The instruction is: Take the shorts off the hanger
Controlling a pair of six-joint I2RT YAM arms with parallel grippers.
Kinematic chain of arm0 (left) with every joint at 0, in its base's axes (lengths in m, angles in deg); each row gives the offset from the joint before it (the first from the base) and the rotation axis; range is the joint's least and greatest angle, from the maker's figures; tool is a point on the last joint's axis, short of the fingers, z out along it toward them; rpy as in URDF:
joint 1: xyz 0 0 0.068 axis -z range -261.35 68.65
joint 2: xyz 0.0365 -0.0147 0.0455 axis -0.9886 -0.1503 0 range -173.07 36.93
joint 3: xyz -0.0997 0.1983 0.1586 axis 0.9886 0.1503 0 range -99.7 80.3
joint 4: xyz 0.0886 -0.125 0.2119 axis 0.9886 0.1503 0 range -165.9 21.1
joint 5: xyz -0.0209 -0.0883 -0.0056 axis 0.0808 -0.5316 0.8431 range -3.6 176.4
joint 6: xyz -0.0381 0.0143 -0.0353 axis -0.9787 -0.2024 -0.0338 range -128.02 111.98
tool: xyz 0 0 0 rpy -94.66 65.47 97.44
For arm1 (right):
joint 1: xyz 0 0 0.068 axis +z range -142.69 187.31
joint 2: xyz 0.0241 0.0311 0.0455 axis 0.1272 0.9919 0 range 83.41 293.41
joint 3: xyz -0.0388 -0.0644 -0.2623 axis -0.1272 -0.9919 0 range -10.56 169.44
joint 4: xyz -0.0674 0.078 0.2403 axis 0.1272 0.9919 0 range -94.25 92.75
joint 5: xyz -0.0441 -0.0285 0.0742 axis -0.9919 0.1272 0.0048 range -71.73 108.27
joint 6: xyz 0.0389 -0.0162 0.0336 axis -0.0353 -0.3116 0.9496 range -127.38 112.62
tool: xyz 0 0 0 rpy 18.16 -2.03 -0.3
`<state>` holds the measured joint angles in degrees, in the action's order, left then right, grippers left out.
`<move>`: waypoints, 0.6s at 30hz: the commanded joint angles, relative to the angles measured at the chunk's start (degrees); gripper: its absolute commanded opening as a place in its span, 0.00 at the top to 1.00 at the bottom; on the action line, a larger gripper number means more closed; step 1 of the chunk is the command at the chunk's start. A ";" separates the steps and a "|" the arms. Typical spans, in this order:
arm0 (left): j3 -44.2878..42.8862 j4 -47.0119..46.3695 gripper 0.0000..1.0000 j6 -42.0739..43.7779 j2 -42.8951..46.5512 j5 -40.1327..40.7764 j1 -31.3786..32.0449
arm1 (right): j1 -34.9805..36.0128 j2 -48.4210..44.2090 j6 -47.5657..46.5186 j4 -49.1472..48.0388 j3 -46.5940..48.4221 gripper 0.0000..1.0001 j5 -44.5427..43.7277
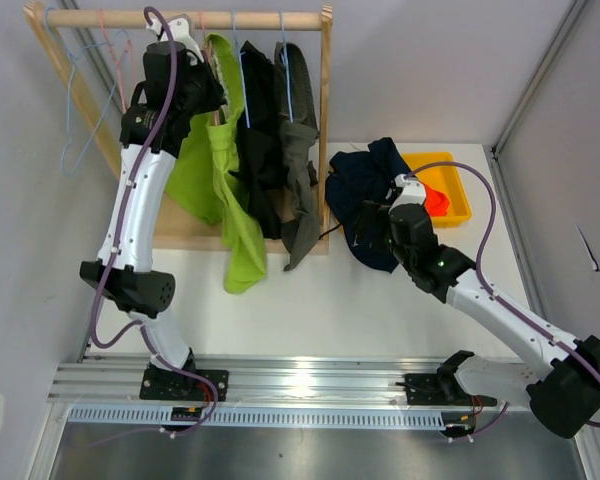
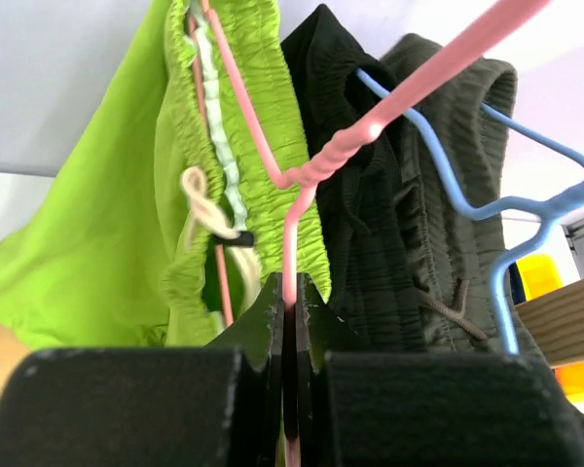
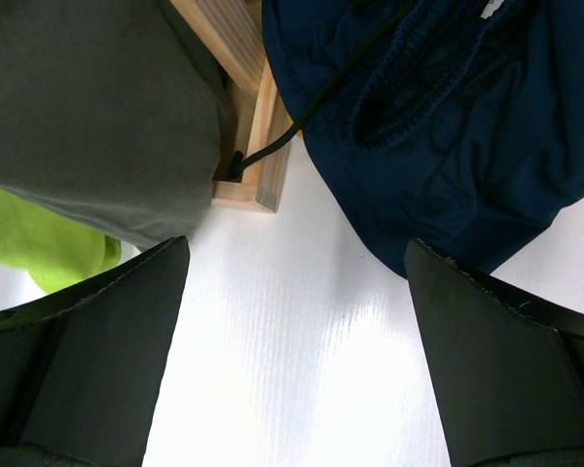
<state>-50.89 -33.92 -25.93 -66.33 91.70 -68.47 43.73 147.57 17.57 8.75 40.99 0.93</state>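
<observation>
- Right gripper [image 3: 294, 248]: fingers spread wide, holding nothing, well above the white table [image 1: 330, 310].
- Navy shorts [image 1: 365, 205]: heaped on the table just beyond that gripper, beside the rack's end post.
- Orange shorts [image 1: 437, 200]: lying in the yellow bin [image 1: 460, 190].
- Left gripper [image 2: 290, 306]: clenched on the wire of the pink hanger [image 2: 307, 170].
- Lime green shorts [image 2: 97, 233]: hanging on that hanger.
- Black shorts [image 1: 255, 150], olive-grey shorts [image 1: 302, 170]: hanging side by side from the wooden rack [image 1: 190, 18].
</observation>
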 commanded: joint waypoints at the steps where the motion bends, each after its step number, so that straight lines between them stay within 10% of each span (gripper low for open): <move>1: -6.34 0.20 1.00 0.68 2.19 2.08 0.39 | 1.97 -0.97 -1.92 0.10 3.11 0.01 -2.42; 18: -5.91 4.17 1.00 2.44 13.79 1.56 0.47 | 40.72 24.12 -23.01 2.92 52.84 0.01 -13.24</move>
<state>-57.36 -24.94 -25.32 -55.55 93.32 -68.36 80.41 163.46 -0.11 12.55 88.68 -11.53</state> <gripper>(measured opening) 0.033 0.993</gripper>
